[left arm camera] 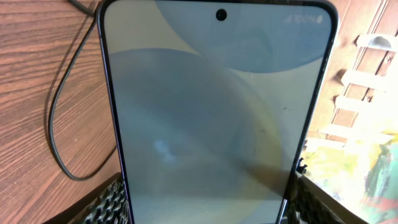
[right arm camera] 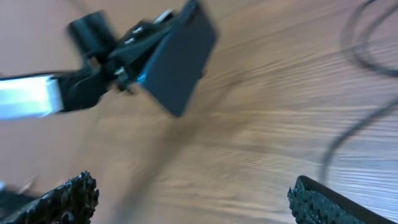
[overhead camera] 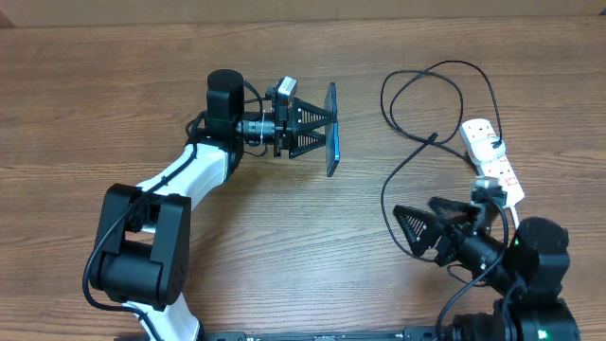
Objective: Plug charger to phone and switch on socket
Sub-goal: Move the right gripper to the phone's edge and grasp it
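Note:
My left gripper (overhead camera: 322,131) is shut on the phone (overhead camera: 332,130) and holds it on edge above the table, at upper centre. In the left wrist view the phone's light blue-grey screen (left arm camera: 211,112) fills the frame between the fingers (left arm camera: 205,208). My right gripper (overhead camera: 409,230) is open and empty, low at the right, next to a bend of the black charger cable (overhead camera: 393,185). The cable loops up to the white socket strip (overhead camera: 492,161) at the right edge. In the blurred right wrist view the phone's dark back (right arm camera: 180,59) shows, and my fingers (right arm camera: 193,199) are wide apart.
The wooden table (overhead camera: 114,104) spreads to the left and in front. The cable's loops (overhead camera: 426,95) lie between the phone and the strip. A stretch of black cable (left arm camera: 59,118) lies left of the phone in the left wrist view.

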Motion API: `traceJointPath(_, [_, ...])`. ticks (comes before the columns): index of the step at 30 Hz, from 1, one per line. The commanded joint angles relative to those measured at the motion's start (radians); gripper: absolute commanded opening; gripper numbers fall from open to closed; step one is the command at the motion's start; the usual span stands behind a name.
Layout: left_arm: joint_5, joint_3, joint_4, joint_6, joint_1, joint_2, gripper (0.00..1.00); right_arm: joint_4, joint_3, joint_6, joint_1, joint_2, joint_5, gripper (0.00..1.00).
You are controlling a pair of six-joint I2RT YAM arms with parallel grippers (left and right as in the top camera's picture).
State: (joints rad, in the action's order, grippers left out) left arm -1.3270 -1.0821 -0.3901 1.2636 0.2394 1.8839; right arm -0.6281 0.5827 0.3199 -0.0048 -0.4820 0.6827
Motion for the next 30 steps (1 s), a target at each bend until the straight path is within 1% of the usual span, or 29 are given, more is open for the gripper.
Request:
traceJointPath(1, [-0.027,-0.003,-0.011,0.024,-0.006,0.006,0.41,0.035,0.024,-0.007,0.005,-0.039,0.168,1.0])
traceJointPath(4, [-0.027,-0.003,-0.011,0.032,-0.008,0.006,0.41,0.101,0.016,-0.019,0.005,-0.076,0.151,1.0])
traceJointPath(7, [-0.027,-0.003,-0.011,0.056,-0.013,0.006,0.41,0.179,0.014,-0.073,0.005,-0.115,0.144,1.0])
traceJointPath(10, [-0.034,-0.003,-0.011,0.061,-0.018,0.006,0.4,0.245,0.014,-0.09,0.018,-0.163,0.085,1.0])
traceJointPath(14, [-0.034,-0.003,-0.011,0.061,-0.018,0.006,0.4,0.335,0.014,-0.091,0.1,-0.243,-0.008,1.0])
traceJointPath(18, [-0.034,-0.003,-0.011,0.062,-0.018,0.006,0.4,0.413,0.014,-0.093,0.258,-0.323,-0.129,1.0])
traceJointPath(21, [-0.034,-0.003,-0.011,0.062,-0.018,0.006,0.4,0.435,0.015,-0.092,0.407,-0.373,-0.327,1.0])
traceJointPath(25, [-0.034,-0.003,-0.011,0.076,-0.018,0.006,0.4,0.475,0.015,-0.08,0.57,-0.402,-0.585,1.0])
traceJointPath(30, [-0.034,-0.003,-0.011,0.076,-0.018,0.006,0.4,0.586,0.015,-0.063,0.715,-0.466,-0.84,1.0])
